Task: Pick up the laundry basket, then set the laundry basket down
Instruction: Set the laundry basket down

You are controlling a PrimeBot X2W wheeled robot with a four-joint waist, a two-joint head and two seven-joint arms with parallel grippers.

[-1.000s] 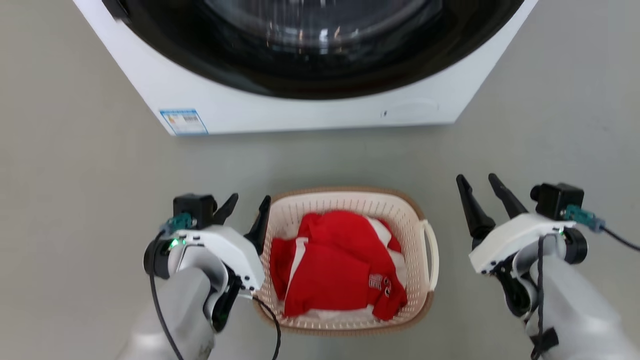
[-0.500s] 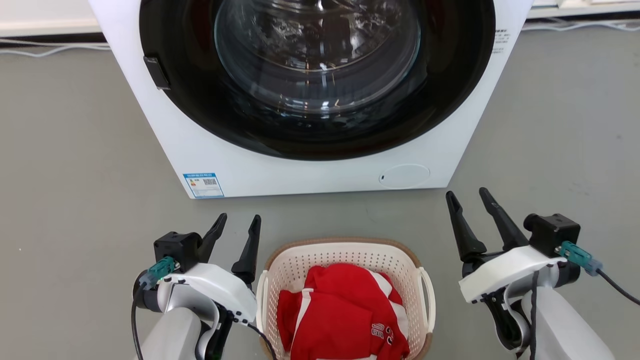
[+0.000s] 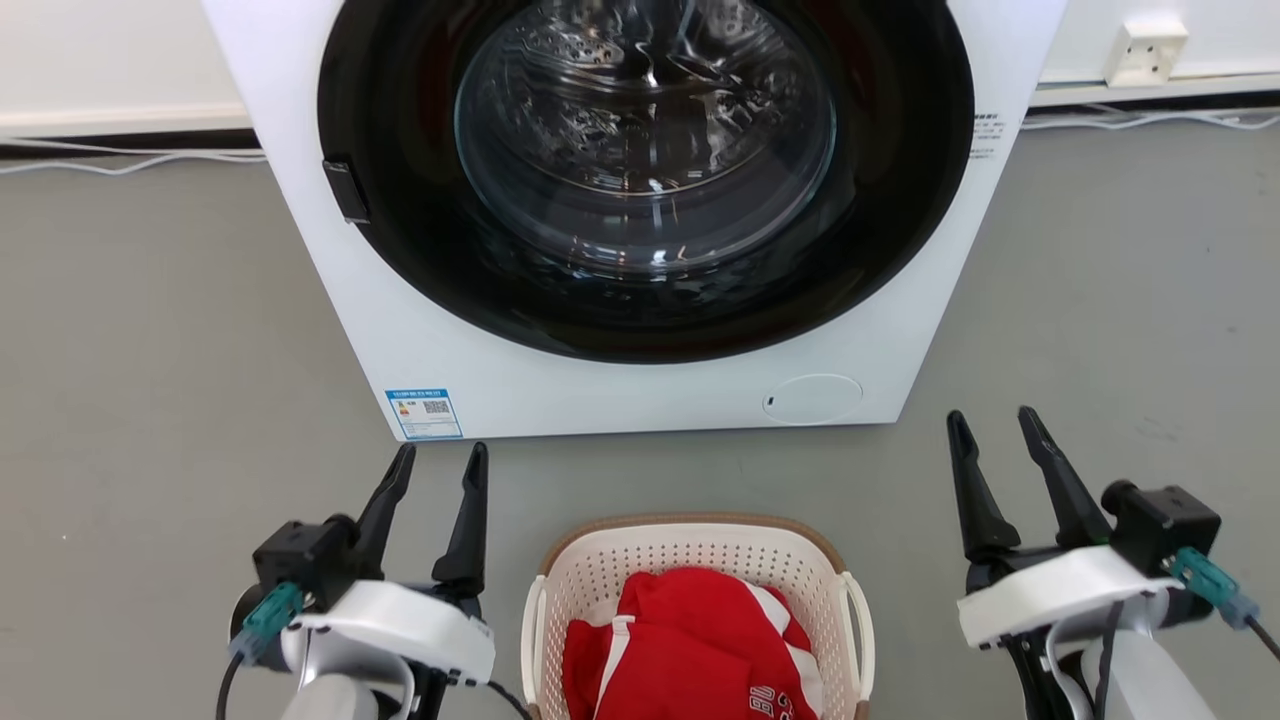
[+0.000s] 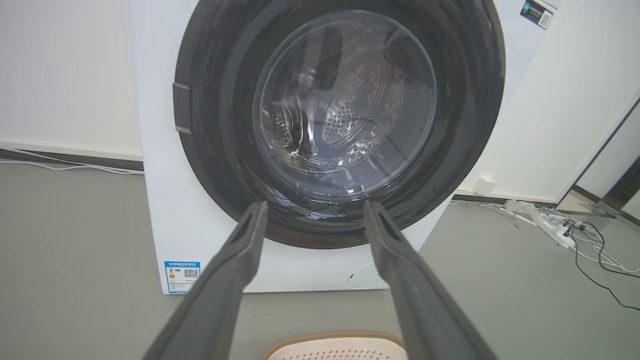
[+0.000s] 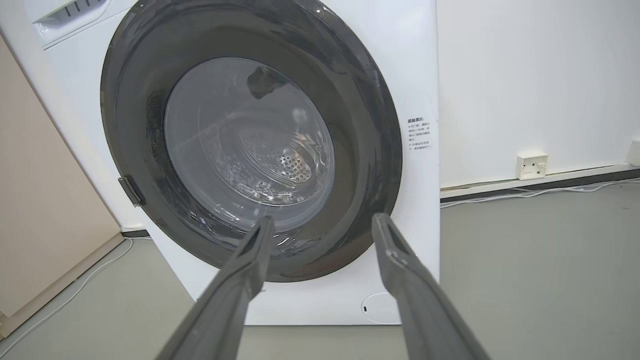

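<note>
The laundry basket, cream-white with a brown rim and white loop handles, stands on the grey floor at the bottom middle of the head view, holding red and white clothing. Its far rim shows at the bottom of the left wrist view. My left gripper is open, a little left of the basket, apart from it. On the other side, further off, my right gripper is open with nothing between its fingers. Both point at the washing machine.
A white front-loading washing machine with a dark round glass door stands just beyond the basket. White cables and a wall socket run along the back wall. A power strip with cables lies on the floor.
The head camera has tilted up, so the washing machine fills more of the view and the basket sits lower. Both grippers have pulled away from the basket and now point at the machine.
</note>
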